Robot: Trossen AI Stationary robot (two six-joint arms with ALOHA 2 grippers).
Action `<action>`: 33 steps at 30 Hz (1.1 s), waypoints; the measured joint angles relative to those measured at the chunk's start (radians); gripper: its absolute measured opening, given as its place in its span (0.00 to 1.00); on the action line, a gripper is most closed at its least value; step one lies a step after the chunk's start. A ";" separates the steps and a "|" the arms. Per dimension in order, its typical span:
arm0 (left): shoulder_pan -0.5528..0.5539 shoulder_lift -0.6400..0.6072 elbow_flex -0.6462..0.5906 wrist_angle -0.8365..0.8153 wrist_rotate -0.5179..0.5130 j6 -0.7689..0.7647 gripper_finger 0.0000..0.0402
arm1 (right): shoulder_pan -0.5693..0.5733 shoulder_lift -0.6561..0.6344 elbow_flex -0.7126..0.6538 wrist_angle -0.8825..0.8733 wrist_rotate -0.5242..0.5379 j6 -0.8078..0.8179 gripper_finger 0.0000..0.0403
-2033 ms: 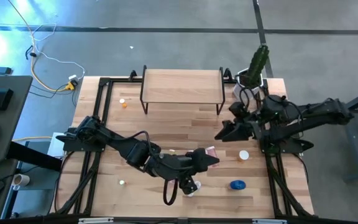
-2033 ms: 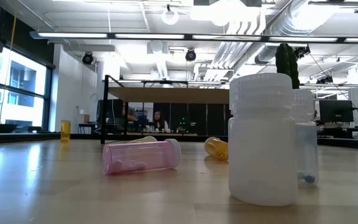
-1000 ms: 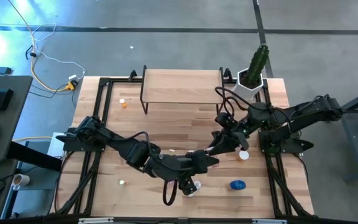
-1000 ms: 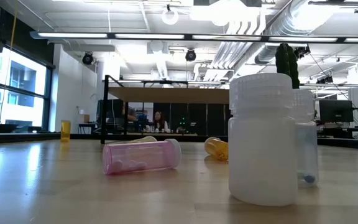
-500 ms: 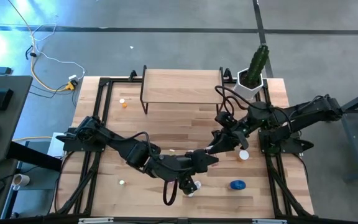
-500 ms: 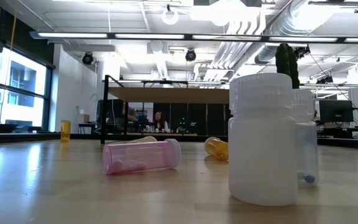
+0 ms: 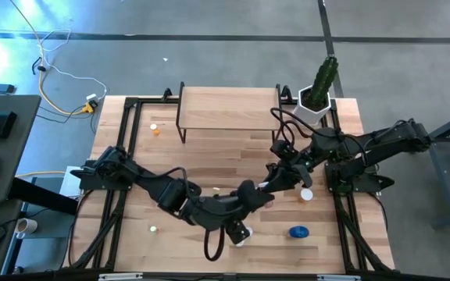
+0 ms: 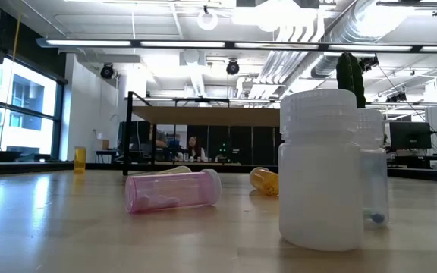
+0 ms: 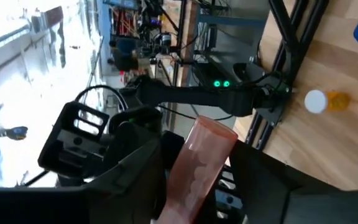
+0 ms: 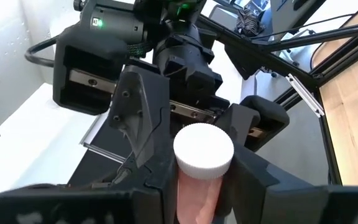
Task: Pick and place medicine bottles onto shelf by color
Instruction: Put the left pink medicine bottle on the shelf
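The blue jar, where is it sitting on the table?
In the high view, the blue jar sits near the table's front edge on the right side, just below the white-capped orange bottle.

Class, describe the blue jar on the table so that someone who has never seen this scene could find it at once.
Start at the wooden shelf at the table's far edge, then come straight across to the near edge, right of centre. The blue jar stands there alone, just beyond the white-capped orange bottle; it is the only blue container, and squatter than the others.
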 joint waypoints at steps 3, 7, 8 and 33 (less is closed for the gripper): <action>-0.010 0.000 0.000 0.000 -0.045 -0.051 0.47 | -0.017 -0.002 0.000 0.000 -0.001 0.000 0.25; -0.021 0.000 0.000 -0.002 -0.080 -0.129 0.49 | -0.042 -0.003 0.000 0.001 -0.004 0.000 0.25; -0.024 0.000 0.000 -0.001 -0.083 -0.146 0.49 | -0.050 -0.003 0.000 0.001 0.001 -0.001 0.25; 0.044 -0.002 0.000 -0.089 -0.184 -1.101 0.49 | -0.329 -0.003 -0.001 0.015 -0.094 -0.227 0.24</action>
